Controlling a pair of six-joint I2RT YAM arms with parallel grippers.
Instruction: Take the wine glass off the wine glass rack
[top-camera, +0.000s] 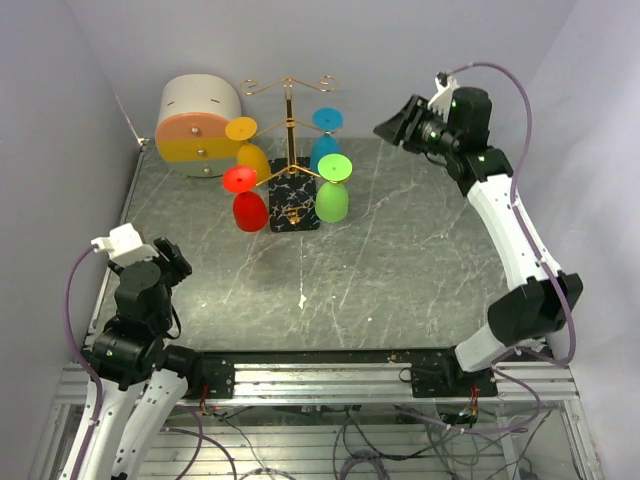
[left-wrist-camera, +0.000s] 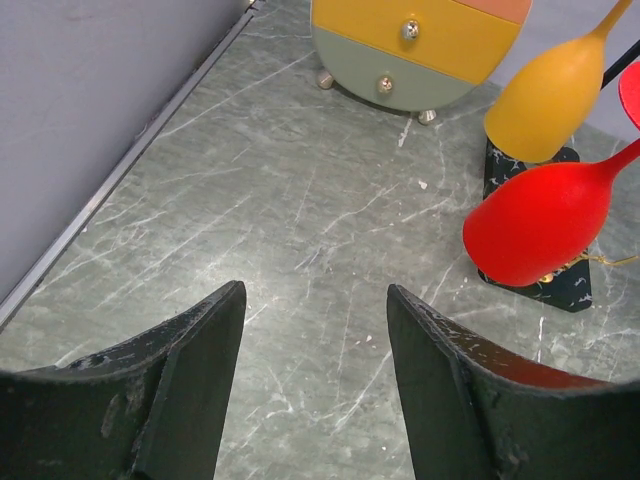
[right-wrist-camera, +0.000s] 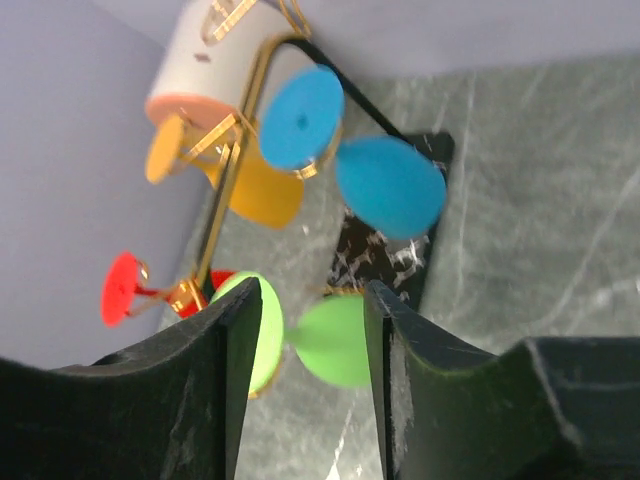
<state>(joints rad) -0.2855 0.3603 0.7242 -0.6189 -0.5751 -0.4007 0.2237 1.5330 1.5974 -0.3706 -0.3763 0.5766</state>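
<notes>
While my right tool (top-camera: 392, 125) hangs in the air to the right of the wine glass rack (top-camera: 289, 140), its two fingers stand apart with nothing between them, and its wrist camera looks through that gap at the rack. The rack stands at the far middle of the tabletop (top-camera: 420, 270) on its square black marble base (top-camera: 294, 212), with four glasses hanging bowl-down from the gold wire arms. On the side nearer my right tool, the blue wine glass (top-camera: 323, 150) hangs higher and farther back, and the green wine glass (top-camera: 332, 200) lower and nearer. On the other side the yellow wine glass (top-camera: 252, 158) hangs at the back and the red wine glass (top-camera: 249, 210) in front, its bowl low beside the base. My right tool touches none of them; from its wrist view the green glass shows partly behind one finger (right-wrist-camera: 215, 360). My left tool (top-camera: 175, 262) is at the near left, well apart from the rack, also spread wide and empty above bare tabletop. A round white-and-orange drawer box (top-camera: 198, 125) sits just left of the rack, near the yellow glass.
</notes>
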